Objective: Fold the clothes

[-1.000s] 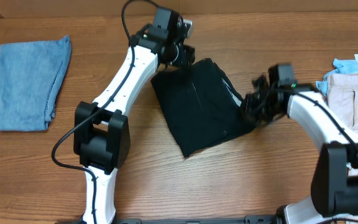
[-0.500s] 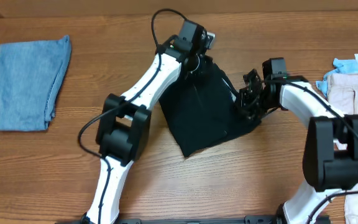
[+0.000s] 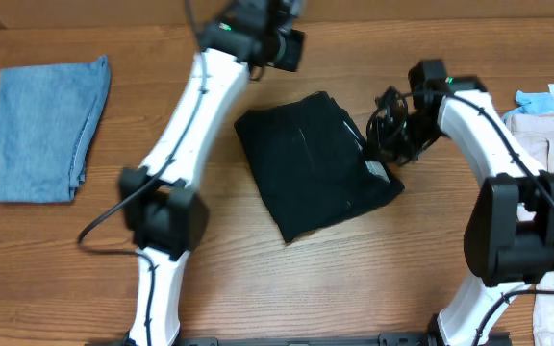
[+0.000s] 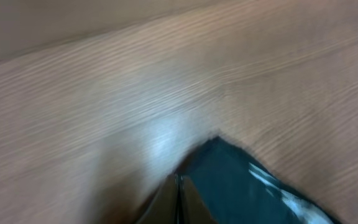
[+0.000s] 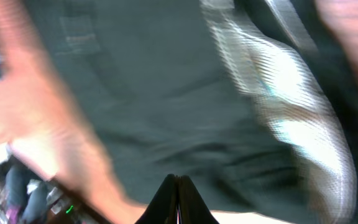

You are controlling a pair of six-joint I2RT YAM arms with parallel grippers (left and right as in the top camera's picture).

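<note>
A black garment lies folded flat in the middle of the table. My left gripper hovers beyond its far corner, blurred and apart from the cloth. In the left wrist view that gripper is shut with nothing in it, and the black garment's corner lies just ahead. My right gripper is at the garment's right edge. In the right wrist view it is shut and empty, with the dark cloth filling the view beneath, blurred.
A folded blue denim piece lies at the far left. A pile of beige and light blue clothes sits at the right edge. Bare wood shows in front of the garment.
My left gripper has shut and drawn back from the garment's far corner toward the table's far side. The right gripper has shifted slightly along the garment's right edge.
</note>
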